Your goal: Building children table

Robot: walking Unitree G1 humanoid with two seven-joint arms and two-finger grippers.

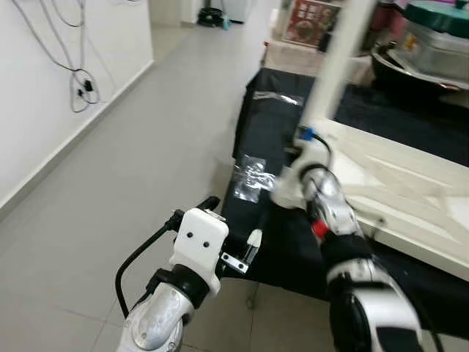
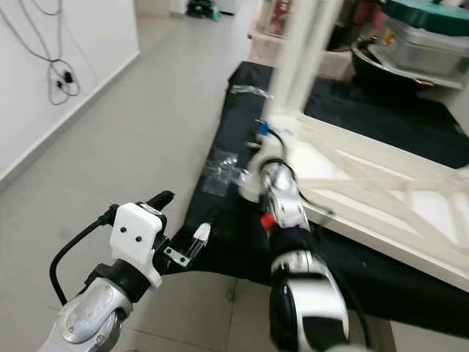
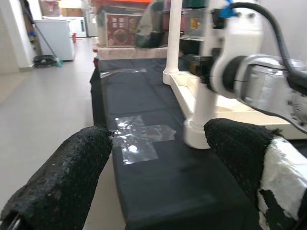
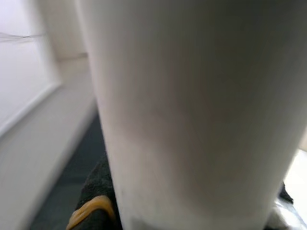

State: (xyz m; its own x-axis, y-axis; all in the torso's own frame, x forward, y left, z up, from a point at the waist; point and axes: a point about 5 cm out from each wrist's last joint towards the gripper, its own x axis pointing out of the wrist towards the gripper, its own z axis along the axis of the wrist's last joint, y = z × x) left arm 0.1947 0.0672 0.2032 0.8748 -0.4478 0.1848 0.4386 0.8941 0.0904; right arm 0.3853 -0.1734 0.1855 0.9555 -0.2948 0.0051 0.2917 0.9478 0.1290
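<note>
The white children's table frame lies upside down on a black cloth. A white round table leg stands tilted, its lower end at the frame's near corner. My right gripper is shut around this leg low down; in the right wrist view the leg is very close, with a black finger pad against it. Another leg stands fixed at the frame's far corner. My left gripper hangs open and empty over the cloth's near edge, left of the held leg.
Clear plastic wrappers lie on the cloth, one more farther back. Grey floor stretches to the left, up to a white wall with hanging cables. Boxes and large pots crowd the space behind the table.
</note>
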